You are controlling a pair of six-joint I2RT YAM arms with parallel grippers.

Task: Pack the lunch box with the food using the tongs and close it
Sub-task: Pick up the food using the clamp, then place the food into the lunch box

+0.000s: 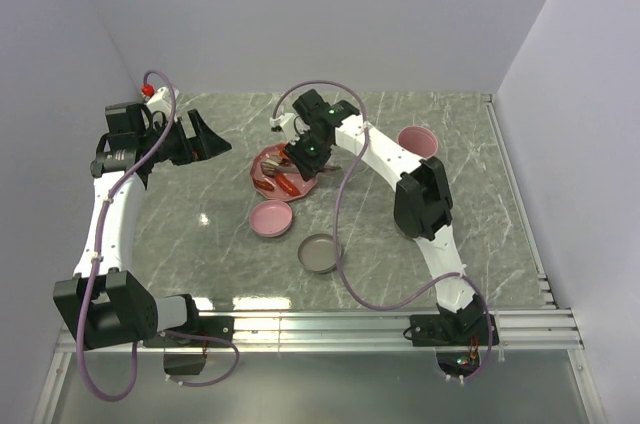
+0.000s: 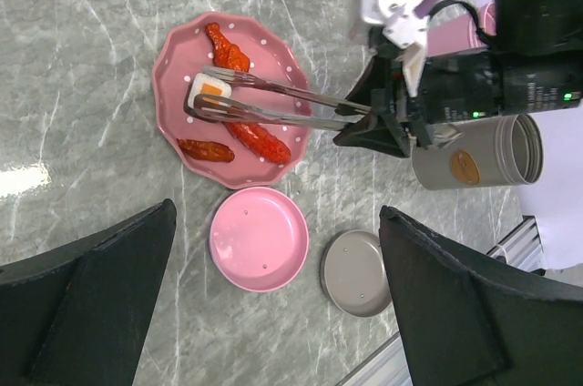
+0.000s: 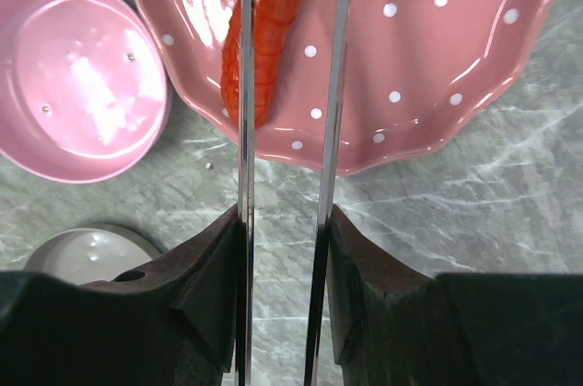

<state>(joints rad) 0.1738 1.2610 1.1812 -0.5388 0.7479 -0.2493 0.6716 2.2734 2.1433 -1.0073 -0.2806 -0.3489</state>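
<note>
The right gripper (image 3: 282,227) squeezes the silver tongs (image 2: 273,104). Their tips sit on both sides of a small white food piece (image 2: 208,90) on the pink plate (image 2: 178,49). It looks light and slippery, so pinch its middle. The left gripper (image 1: 210,134) gapes open.

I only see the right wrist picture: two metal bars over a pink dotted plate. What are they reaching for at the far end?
Observer: Those are the tongs. Their tips sit either side of a white piece with an orange top on the plate.
Operator: I see lids but no cups. Where are they?
Observer: An open grey tub is right beside the right gripper.
Operator: And the other arm?
Observer: The left gripper hangs open off to the plate's side, holding nothing.
</note>
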